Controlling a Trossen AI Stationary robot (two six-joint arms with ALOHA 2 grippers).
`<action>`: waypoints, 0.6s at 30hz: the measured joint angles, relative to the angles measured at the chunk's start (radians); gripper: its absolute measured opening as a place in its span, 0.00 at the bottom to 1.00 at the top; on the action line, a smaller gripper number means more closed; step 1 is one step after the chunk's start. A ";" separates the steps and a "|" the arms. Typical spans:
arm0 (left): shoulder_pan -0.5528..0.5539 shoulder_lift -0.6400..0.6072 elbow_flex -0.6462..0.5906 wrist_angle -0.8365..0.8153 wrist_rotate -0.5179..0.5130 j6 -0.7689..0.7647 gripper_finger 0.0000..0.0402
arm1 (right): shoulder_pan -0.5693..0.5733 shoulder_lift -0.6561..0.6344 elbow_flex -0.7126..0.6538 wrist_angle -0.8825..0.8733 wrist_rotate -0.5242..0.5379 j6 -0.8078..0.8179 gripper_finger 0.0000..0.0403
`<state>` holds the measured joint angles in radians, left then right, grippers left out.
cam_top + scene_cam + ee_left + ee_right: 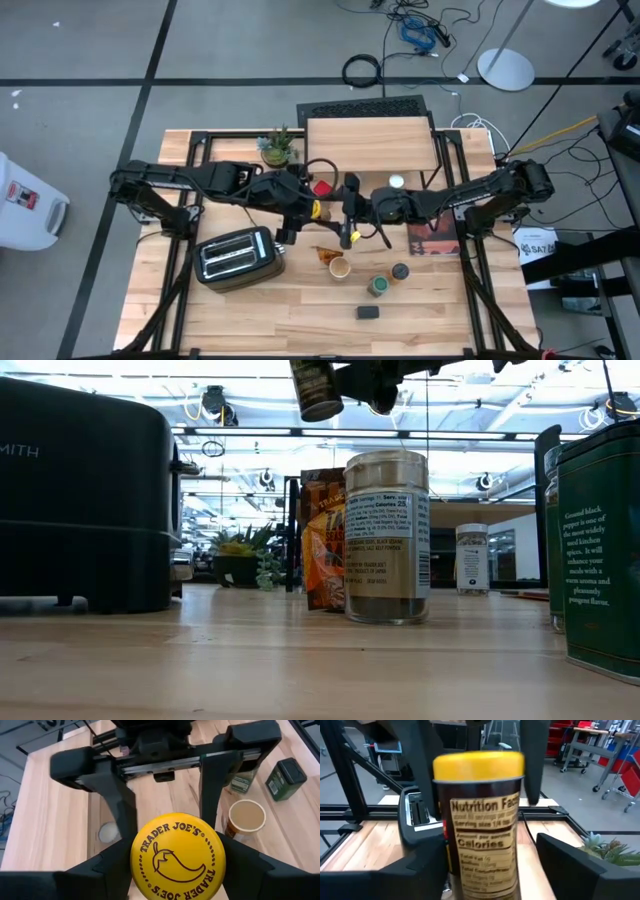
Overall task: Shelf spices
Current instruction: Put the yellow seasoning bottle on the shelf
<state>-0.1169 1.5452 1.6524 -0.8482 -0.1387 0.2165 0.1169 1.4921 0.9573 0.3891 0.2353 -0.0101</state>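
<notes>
Apparently yellow-capped jar between both claws.

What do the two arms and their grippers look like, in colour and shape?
Both the left arm and the right arm are black, built of rounded jointed segments. The left gripper has two broad, flat matte black fingers; the right gripper has the same. No markings are visible on them.

We read "TRADER JOE'S" twice around the chili on the yellow lid, "Nutrition Fac" and "Calories" on that jar's label, "MITH" on the toaster, and, right of the toaster, "Ground black pepper" on the green tin.
</notes>
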 joint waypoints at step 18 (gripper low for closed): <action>0.000 0.000 0.000 0.024 -0.003 0.006 0.63 | 0.000 0.000 0.000 -0.002 -0.005 -0.009 0.42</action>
<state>-0.1165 1.5452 1.6520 -0.8238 -0.1413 0.2222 0.1173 1.4921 0.9573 0.3866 0.2298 -0.0193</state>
